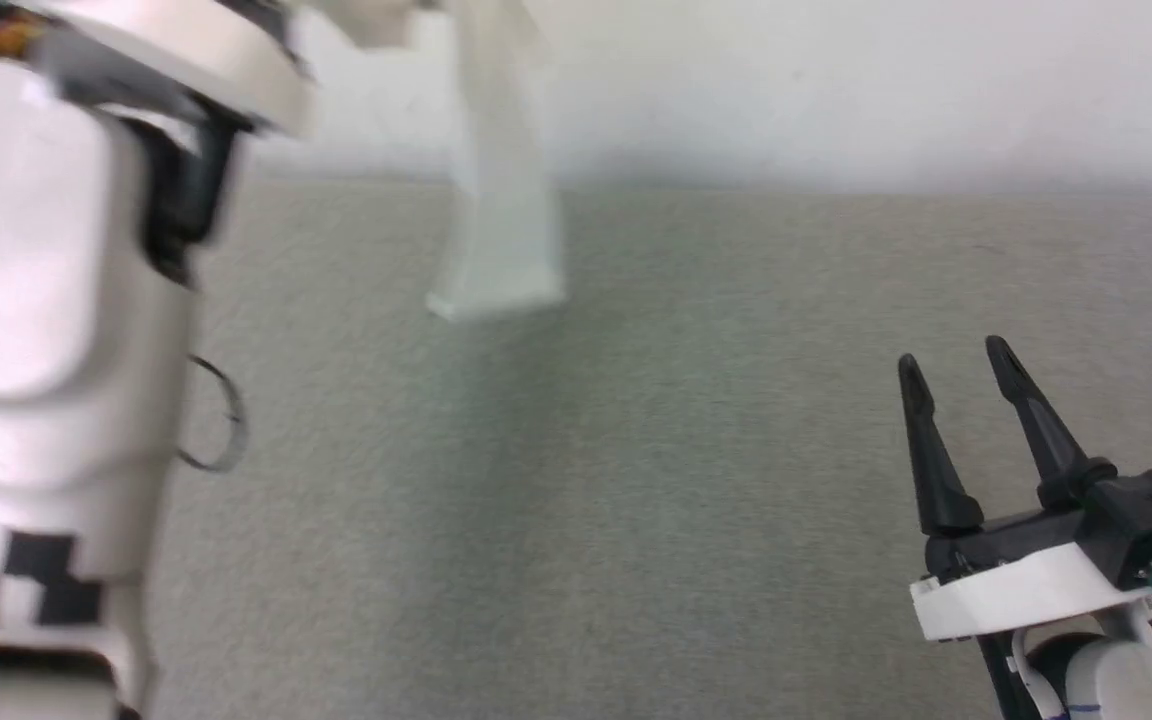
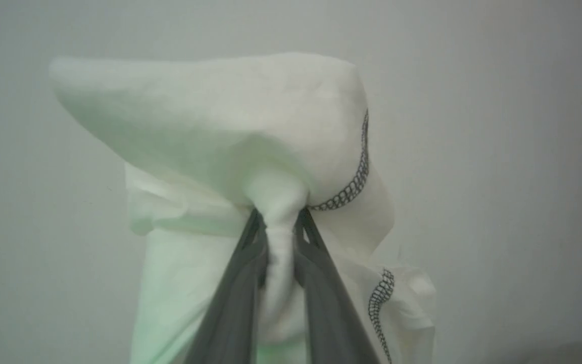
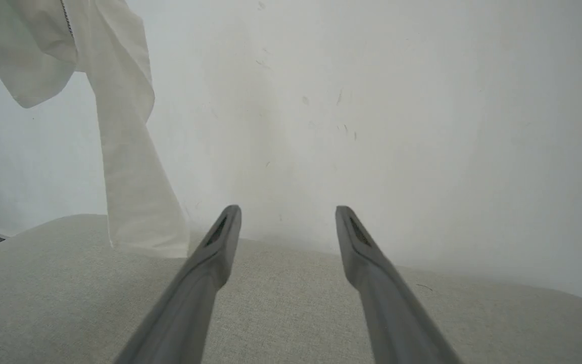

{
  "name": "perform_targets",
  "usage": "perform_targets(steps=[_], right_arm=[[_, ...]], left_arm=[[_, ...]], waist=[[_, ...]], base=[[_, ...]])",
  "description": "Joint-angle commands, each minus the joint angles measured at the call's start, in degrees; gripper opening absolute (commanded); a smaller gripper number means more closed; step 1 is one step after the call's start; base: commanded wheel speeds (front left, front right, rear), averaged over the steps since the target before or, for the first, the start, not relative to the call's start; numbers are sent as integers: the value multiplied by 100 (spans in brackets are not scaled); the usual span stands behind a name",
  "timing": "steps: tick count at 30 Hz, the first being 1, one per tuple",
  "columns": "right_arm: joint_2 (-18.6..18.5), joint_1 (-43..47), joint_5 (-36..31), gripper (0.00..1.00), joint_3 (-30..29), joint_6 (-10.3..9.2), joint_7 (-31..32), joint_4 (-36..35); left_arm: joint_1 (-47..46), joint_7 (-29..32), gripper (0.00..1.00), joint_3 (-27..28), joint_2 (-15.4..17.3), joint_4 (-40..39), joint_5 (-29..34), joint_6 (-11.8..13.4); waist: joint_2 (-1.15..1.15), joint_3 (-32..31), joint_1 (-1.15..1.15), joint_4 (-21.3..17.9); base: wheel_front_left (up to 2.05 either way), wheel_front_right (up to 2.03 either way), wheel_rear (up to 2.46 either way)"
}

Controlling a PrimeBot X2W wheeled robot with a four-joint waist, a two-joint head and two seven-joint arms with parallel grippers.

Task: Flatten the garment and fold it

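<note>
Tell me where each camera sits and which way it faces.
Head view: on the head, facing forward and down at the grey surface; shows the left forearm and open right gripper.
Left wrist view: on the left wrist, facing along the left gripper, shut on the garment.
Right wrist view: on the right wrist, facing over the grey surface to the white wall, jaws open.
Shared: all three show the hanging garment.

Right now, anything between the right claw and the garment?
Nothing visible. The garment hangs from the left claw, which is shut on a bunched fold. The open right claw sits to the garment's right, with only grey surface between them.
</note>
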Motion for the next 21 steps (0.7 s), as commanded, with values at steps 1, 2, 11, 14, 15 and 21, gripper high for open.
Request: perform_targets(steps=[1, 2, 11, 14, 15, 21], right_arm=[[12, 113, 33, 100, -46, -11, 47, -76], [12, 138, 39, 100, -58, -11, 67, -102], [12, 376, 117, 100, -98, -11, 172, -251], [12, 421, 128, 100, -62, -11, 187, -251], [12, 432, 136, 100, -52, -11, 191, -246], [12, 458, 149, 100, 9, -11, 205, -187]], left_arm=[[306, 135, 0, -112, -189, -445, -94, 68], [459, 204, 0, -170, -244, -666, -113, 104], [2857, 536, 0, -744, -714, -1482, -447, 530], [3725, 559, 0, -1079, -773, -1230, -424, 591], [3958, 560, 0, -1209, -808, -1114, -413, 582], [4744, 298, 2, -1778, -1007, -602, -286, 461]], waist=[[-1, -251, 1, -519], [-1, -241, 1, -601], [-1, -150, 1, -1063], [-1, -117, 1, -1115], [-1, -108, 1, -1113], [-1, -134, 1, -1037]], base=[[0, 0, 0], [0, 0, 0], [0, 0, 0], [0, 0, 0], [0, 0, 0], [0, 0, 0]])
